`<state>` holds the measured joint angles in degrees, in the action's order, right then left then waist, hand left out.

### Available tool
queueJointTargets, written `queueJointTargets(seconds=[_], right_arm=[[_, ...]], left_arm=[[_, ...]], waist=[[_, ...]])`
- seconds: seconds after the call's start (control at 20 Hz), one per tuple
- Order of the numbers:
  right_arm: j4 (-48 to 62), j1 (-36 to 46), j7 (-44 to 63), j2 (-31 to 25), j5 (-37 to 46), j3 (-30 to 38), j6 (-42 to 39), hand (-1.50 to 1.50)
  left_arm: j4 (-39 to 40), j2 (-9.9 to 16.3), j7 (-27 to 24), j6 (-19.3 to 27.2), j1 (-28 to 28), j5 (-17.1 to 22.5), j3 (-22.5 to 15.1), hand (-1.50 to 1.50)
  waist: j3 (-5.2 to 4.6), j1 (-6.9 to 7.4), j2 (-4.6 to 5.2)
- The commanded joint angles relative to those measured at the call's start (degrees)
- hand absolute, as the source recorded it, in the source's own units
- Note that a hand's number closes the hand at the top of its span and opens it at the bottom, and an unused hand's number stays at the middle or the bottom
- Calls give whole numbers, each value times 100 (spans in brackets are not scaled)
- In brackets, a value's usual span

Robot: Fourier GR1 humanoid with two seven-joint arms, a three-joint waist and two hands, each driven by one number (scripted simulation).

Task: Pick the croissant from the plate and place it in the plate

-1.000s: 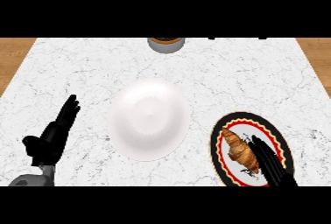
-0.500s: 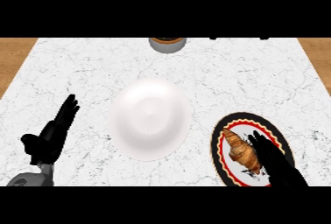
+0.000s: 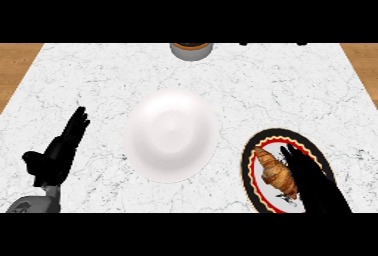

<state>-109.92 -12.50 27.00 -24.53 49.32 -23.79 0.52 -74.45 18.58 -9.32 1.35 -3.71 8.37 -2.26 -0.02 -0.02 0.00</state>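
Note:
A brown croissant point(image 3: 275, 171) lies on a black plate with a red and gold rim point(image 3: 251, 150) at the lower right. My right hand point(image 3: 310, 177) rests over that plate just right of the croissant, fingers straight and touching its side. A plain white plate point(image 3: 171, 134) sits in the middle of the marble counter with nothing on it. My left hand point(image 3: 60, 152) stays open at the lower left, fingers pointing up, apart from both plates.
A round grey container with a brown top point(image 3: 192, 50) stands at the counter's far edge. Wooden floor point(image 3: 18, 60) shows beyond the counter's left and right sides.
My right hand has slid further up the patterned plate alongside the croissant. The left hand and both plates have not moved.

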Motion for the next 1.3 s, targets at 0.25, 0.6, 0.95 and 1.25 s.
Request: queueJointTargets(seconds=[0.25,0.6,0.95,1.25], right_arm=[[997,475,-222,671,357,147,-147,-150],[2057,756,-553,814,796,443,166,-150],[2338,859,-1204,693,487,556,-356,150],[3383,1401,-1910,986,604,840,138,150]], left_arm=[[-200,-185,488,-128,-214,-178,262,0],[10,-387,28,-132,-31,-450,316,0],[4,-156,64,-563,-55,-356,598,0],[-245,-468,92,-307,93,-652,482,0]], waist=[[2,-1,0],[3,3,0],[1,-3,3],[4,26,3]])
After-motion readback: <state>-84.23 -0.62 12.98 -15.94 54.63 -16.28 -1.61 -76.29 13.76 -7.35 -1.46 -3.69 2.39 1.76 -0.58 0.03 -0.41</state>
